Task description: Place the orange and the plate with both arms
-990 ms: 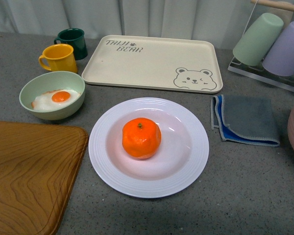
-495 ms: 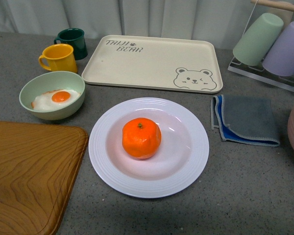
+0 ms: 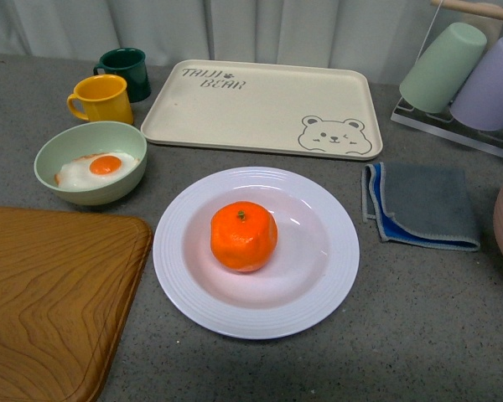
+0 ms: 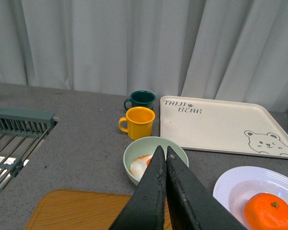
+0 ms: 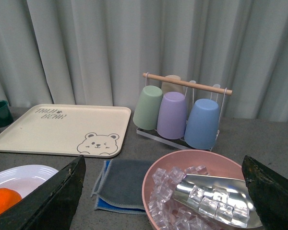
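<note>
The orange (image 3: 243, 236) sits in the middle of the white ridged plate (image 3: 327, 293) on the grey counter in the front view. Both also show in the left wrist view, the orange (image 4: 269, 211) and the plate (image 4: 233, 184), and in the right wrist view, the orange (image 5: 2, 201) and the plate (image 5: 24, 173). Neither arm shows in the front view. My left gripper (image 4: 162, 152) is shut and empty, held short of the pale green bowl (image 4: 134, 158). My right gripper (image 5: 163, 184) is open wide and empty, above a pink bowl of ice (image 5: 156, 179).
A beige bear tray (image 3: 260, 105) lies behind the plate. A green bowl with a fried egg (image 3: 90, 163), a yellow mug (image 3: 103, 98) and a dark green mug (image 3: 124, 69) stand at the left. A wooden board (image 3: 50, 293) lies front left. A grey-blue cloth (image 3: 423, 205) and a cup rack (image 3: 469, 75) are at the right.
</note>
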Controlling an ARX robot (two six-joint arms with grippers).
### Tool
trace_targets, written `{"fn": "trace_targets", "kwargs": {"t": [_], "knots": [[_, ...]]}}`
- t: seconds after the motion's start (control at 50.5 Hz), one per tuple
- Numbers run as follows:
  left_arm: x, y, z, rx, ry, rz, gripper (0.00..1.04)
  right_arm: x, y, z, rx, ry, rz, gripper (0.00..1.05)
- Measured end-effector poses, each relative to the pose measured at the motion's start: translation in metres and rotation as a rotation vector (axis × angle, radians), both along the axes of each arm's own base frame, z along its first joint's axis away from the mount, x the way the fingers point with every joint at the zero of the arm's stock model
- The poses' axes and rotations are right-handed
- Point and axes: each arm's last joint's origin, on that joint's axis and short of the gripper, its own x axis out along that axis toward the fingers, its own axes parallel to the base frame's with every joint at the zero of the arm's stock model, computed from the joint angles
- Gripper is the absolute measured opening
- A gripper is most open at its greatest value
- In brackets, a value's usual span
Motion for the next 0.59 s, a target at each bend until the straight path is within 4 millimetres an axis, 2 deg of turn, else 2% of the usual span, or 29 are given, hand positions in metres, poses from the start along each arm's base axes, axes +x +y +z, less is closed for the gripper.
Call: {"fn": "trace_targets", "kwargs": {"t": [0.594], "knots": [[-0.019, 0.000, 0.002, 0.000, -0.009, 0.000, 0.04, 0.000, 0.000, 0.000, 0.000, 0.000, 0.000, 0.95]]}}
